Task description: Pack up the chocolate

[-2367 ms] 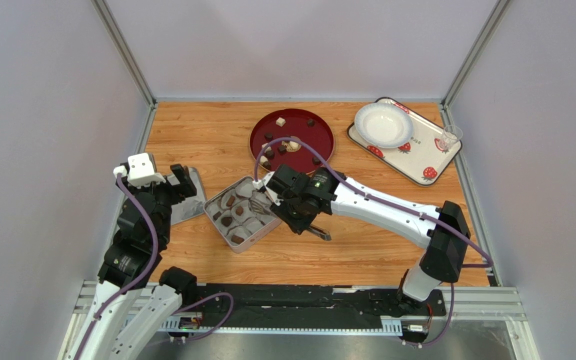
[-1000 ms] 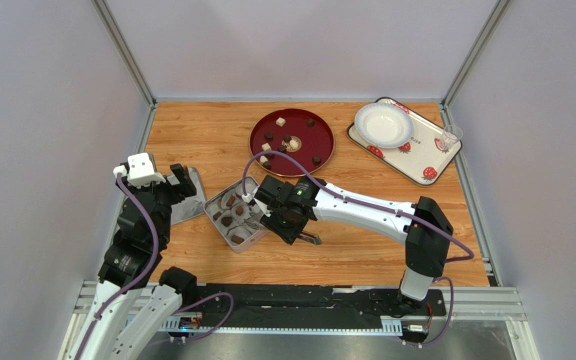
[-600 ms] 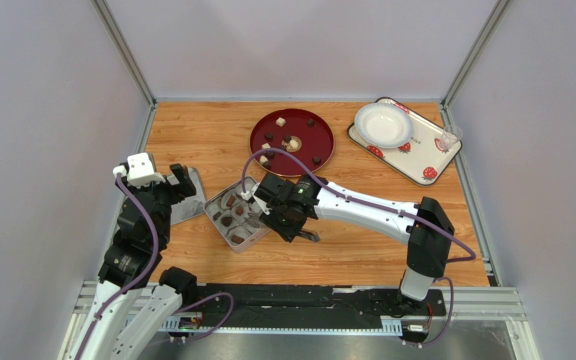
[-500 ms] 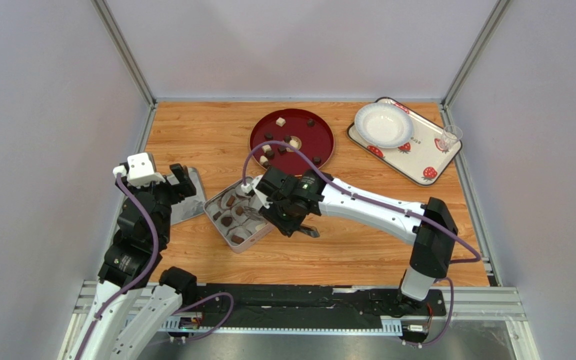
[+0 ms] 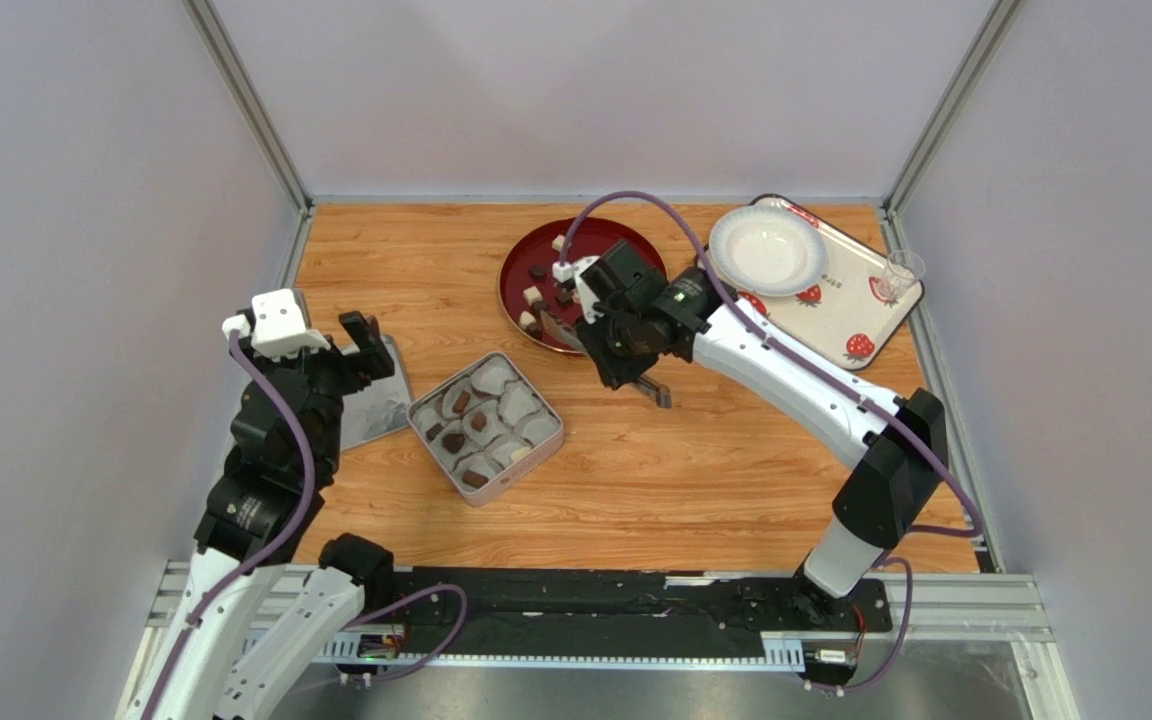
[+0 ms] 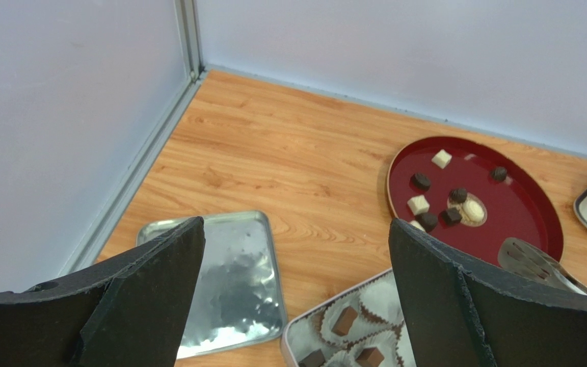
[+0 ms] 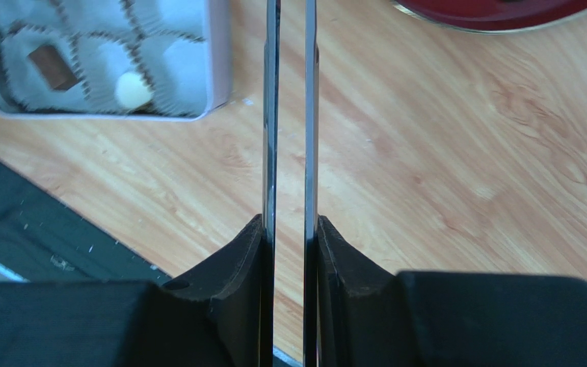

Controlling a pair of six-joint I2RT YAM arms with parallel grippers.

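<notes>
Swung away from the silver tin since the earlier frame, the right gripper (image 7: 290, 233) now hangs over the near edge of the round dark-red plate, farther back on the orange wooden table (image 5: 432, 263).

At the far left, the left gripper (image 5: 364, 348) hovers with its 2 black fingers (image 6: 159, 283) spread wide and nothing between them. Below it lies a flat, shiny rectangular metal lid (image 6: 231, 279), bare side up.

Just right of the lid sits the open rectangular silver tin (image 5: 486, 428), lined with white paper cups. Some cups hold dark brown chocolate (image 6: 342, 321); the right wrist view shows 1 dark piece and 1 cream round in neighbouring cups, with other cups unfilled.

Behind and right of the tin, the red plate (image 6: 530, 222) carries the loose chocolate, several small dark pieces and a few cream-white ones, scattered apart. The right gripper is clamped on long, thin metal tongs (image 7: 270, 115), pressing the 2 blades almost parallel with a slim gap between them. The tongs' spoon-shaped tips reach the plate's near rim; whether they pinch a piece cannot be told.

At the far right rests a white rectangular tray with red strawberry prints (image 5: 853, 323), holding a white bowl (image 5: 766, 248) and a small clear glass (image 5: 902, 275).
</notes>
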